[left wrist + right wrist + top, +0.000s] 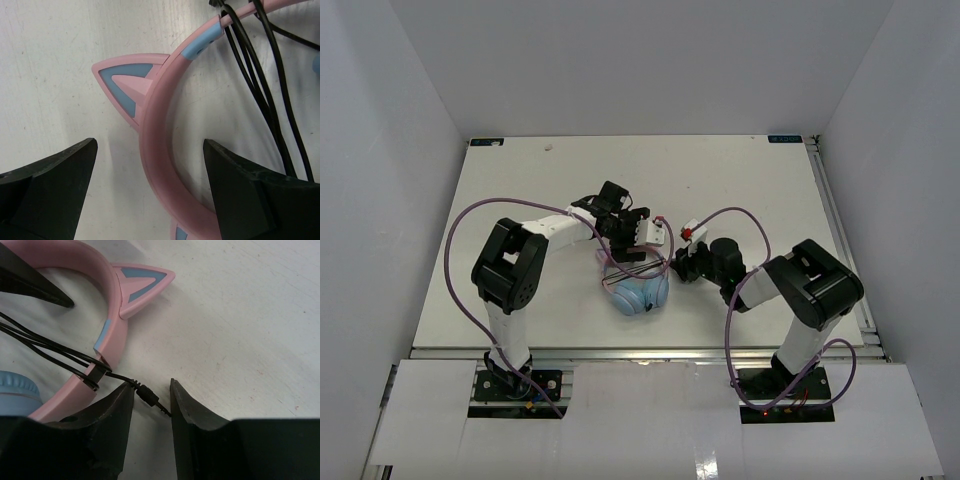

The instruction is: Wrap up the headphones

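Observation:
The headphones lie at the table's middle with the light-blue ear cups toward me. My left gripper is open and straddles the pink headband just below one cat ear; neither finger touches it. The thin black cable is looped several times over the headband. My right gripper sits right of the headphones with its jaws narrowly open. The cable's black plug lies slanted in the gap between them. The headband, the same cat ear and an ear cup also show there.
White walls enclose the white table on three sides. A metal rail runs along its right edge. Purple arm cables arc beside each arm. One left-gripper finger reaches into the right wrist view.

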Controlling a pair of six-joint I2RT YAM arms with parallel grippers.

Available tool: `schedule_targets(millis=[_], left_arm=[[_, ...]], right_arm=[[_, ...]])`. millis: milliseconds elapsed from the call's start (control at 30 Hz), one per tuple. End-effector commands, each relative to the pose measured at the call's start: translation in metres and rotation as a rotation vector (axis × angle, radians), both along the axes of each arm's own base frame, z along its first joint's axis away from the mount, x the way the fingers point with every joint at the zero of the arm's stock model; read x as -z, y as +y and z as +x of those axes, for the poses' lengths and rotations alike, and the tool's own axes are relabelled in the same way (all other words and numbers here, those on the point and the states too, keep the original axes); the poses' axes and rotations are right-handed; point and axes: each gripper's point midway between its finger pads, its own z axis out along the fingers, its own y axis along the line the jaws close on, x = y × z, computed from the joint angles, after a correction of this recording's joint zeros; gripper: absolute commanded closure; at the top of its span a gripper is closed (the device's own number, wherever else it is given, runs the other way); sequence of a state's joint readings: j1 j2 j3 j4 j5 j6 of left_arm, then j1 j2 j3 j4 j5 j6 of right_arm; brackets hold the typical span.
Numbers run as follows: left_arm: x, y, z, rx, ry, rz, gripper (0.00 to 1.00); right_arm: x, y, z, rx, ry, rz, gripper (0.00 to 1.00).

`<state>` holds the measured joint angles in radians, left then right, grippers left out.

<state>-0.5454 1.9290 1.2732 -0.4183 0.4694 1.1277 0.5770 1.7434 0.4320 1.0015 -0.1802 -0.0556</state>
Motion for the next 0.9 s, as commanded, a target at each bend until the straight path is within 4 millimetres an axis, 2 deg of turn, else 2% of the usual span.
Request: schedule_targets(millis=[0, 133, 333, 567, 733, 867], left_arm=[[-0.04, -0.008, -0.003, -0.02, -0.014, -0.095, 0.02], [-0.049, -0.005, -0.001, -0.053, -0.042, -0.118, 0.02], [-0.061, 0.001, 0.015, -0.167, -0.075, -0.113, 0.02], [-0.071, 0.007, 0.021, -0.227, -0.101, -0.122, 0.02], [-0.091, 0.004, 0.034, -0.301, -0.126, -0.182, 0.02], [-0.114, 0.006, 0.053, -0.428, -0.155, -0.249, 0.02]], right_arm=[[-0.024, -0.006, 0.014, 0.067, -0.044, 0.035, 0.58], [-0.03, -0.009, 0.011, 0.086, -0.038, 0.053, 0.57], [-0.036, -0.014, 0.011, 0.105, -0.03, 0.041, 0.56], [-0.036, -0.014, 0.012, 0.109, -0.016, 0.033, 0.55], [-0.038, -0.017, 0.012, 0.138, 0.008, 0.04, 0.55], [-0.052, -0.022, 0.018, 0.187, 0.013, 0.04, 0.55]])
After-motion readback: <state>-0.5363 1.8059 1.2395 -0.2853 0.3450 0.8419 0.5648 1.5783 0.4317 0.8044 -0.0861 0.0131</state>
